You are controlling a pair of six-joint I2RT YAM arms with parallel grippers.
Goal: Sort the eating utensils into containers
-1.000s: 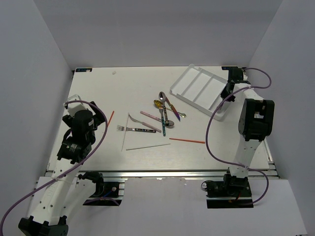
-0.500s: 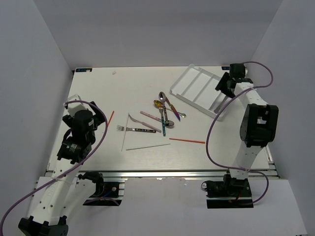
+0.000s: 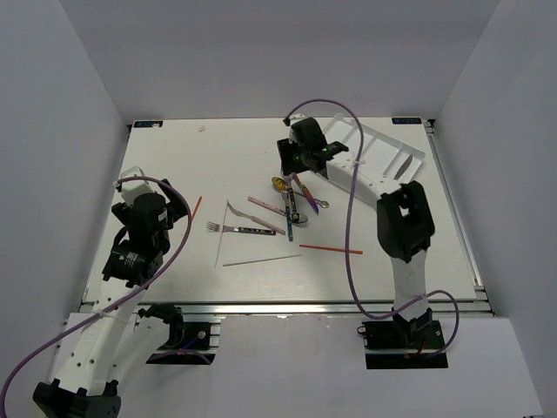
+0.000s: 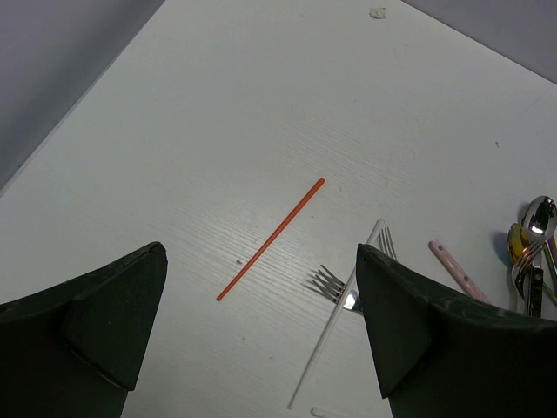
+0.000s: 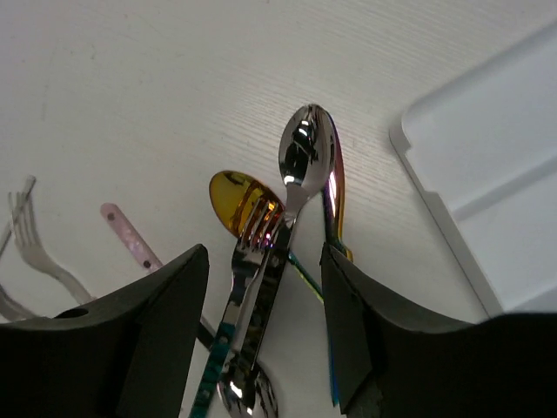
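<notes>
While the silver spoon (image 5: 305, 157), gold spoon (image 5: 228, 196) and fork (image 5: 255, 239) lie crossed in the middle of the bench (image 3: 252, 144), just near-left of the white tray (image 5: 492, 165), your right end effector (image 5: 265, 252) hovers over them, jaws apart, clamping nothing. Your left end effector (image 4: 261, 252) hangs at the near left, jaws spread wide, beside a red chopstick (image 4: 271, 237).

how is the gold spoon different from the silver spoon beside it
Colour: the gold spoon has a yellow-gold bowl, the silver spoon a mirror-bright one. Cover: the tines of a fork lie across part of the gold spoon's bowl, while the silver spoon's bowl is uncovered. Place: the silver spoon's bowl lies nearer the white tray than the gold spoon's. Both lie on the table in one pile.
</notes>
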